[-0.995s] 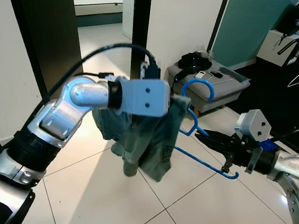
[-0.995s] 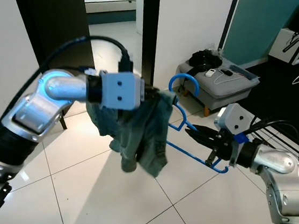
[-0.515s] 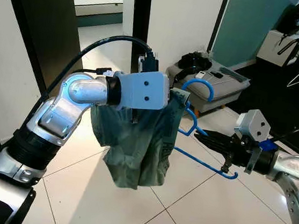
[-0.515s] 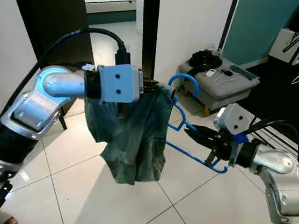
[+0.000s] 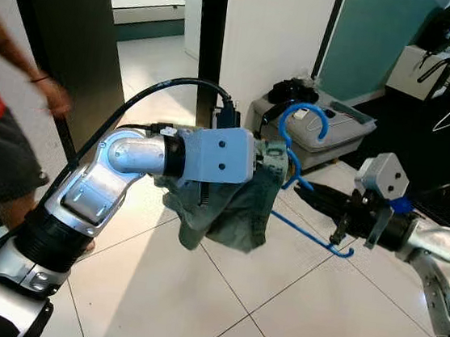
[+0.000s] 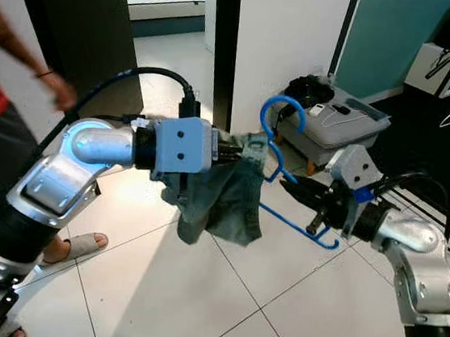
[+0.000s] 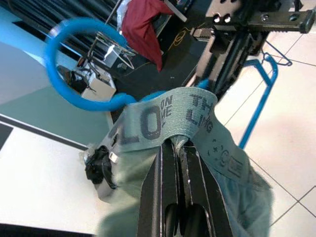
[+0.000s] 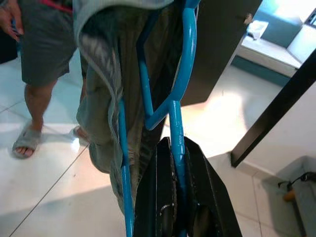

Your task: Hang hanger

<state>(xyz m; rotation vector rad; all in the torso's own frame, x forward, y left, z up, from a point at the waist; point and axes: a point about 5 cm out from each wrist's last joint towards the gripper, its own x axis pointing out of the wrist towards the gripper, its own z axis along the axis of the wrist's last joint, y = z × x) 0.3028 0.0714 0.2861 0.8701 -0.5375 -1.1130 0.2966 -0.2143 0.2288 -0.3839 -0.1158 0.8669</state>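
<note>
Grey-green fabric garment [image 5: 232, 210] now bunched on blue plastic hanger [image 5: 303, 129], left gripper [image 7: 180, 148] pinching waistband, right gripper [image 8: 173, 148] clamping hanger; not yet hung.

1. Bright, even indoor light; the white floor tiles [image 5: 290, 306] carry soft glare patches.
2. A person's hand [image 5: 57, 96] at the left edge is motion-blurred.
3. In the left wrist view, the near black fingers [image 7: 163, 197] are dark and soft, and the background is slightly washed out.
4. The right wrist view has a bright doorway glow.
</note>
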